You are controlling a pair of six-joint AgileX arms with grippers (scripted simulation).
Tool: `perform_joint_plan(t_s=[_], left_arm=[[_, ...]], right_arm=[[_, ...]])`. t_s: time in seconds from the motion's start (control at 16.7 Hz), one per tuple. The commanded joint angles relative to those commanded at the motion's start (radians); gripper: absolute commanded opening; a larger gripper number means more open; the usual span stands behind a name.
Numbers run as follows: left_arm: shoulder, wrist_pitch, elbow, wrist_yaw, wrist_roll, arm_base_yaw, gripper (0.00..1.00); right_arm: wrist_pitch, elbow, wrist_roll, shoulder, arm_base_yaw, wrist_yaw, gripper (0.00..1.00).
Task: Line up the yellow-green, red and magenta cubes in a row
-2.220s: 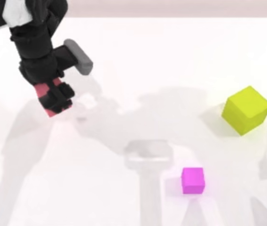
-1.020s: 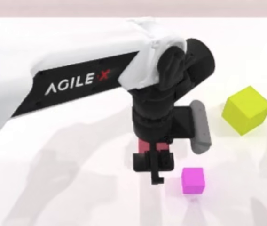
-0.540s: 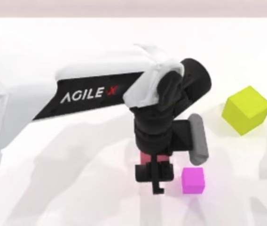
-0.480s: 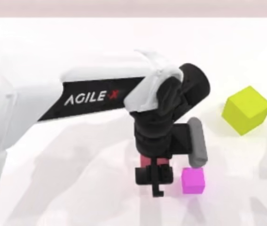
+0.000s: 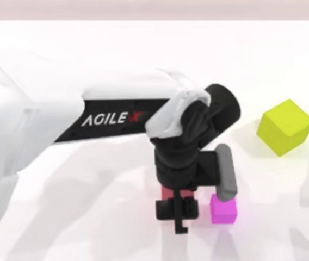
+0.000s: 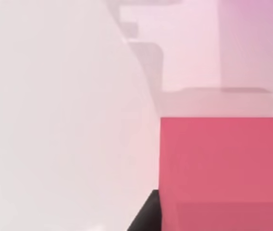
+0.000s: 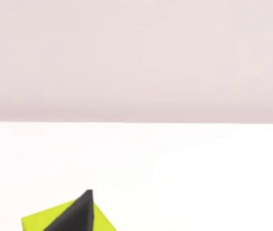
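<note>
Pinkish-red shows between the black fingers of the left pincer (image 5: 178, 209), which is clamped on the red cube (image 5: 170, 193) in the lower middle of the top view. Only a small strip of that cube is visible there, under the black wrist housing; whether it rests on the desk (image 5: 89, 228) or hangs just above it cannot be told. In the left wrist view the red cube (image 6: 225, 171) fills the lower right of the picture, with a dark finger edge (image 6: 146, 216) touching its corner and a pink-tinted patch of desk beyond it.

The magenta cube (image 5: 223, 209) sits on the desk just beside the left pincer, on its right in the top view, partly covered at its upper edge by a grey cylinder (image 5: 226, 173) mounted on the wrist. The red and magenta cubes lie at about the same height in the frame, close together.

The yellow-green cube (image 5: 285, 126) stands well apart from them, at the right of the top view and higher up, turned corner-on.

The left arm (image 5: 111, 117), white with a black band, reaches in from the left edge.

The right arm is outside the top view. In the right wrist view a dark finger tip (image 7: 76, 214) overlaps the yellow-green cube (image 7: 35, 222) at the lower left, and I cannot tell how the right pincer stands.
</note>
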Motion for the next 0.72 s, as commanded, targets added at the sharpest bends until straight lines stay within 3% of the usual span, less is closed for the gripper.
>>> perform_joint_plan(t_s=[0.66, 0.72], left_arm=[[0.0, 0.0, 0.0, 0.0, 0.0, 0.0, 0.98], [0.0, 0.0, 0.0, 0.0, 0.0, 0.0, 1.0]], right_arm=[[0.0, 0.0, 0.0, 0.0, 0.0, 0.0, 1.0], [0.0, 0.0, 0.0, 0.0, 0.0, 0.0, 1.0]])
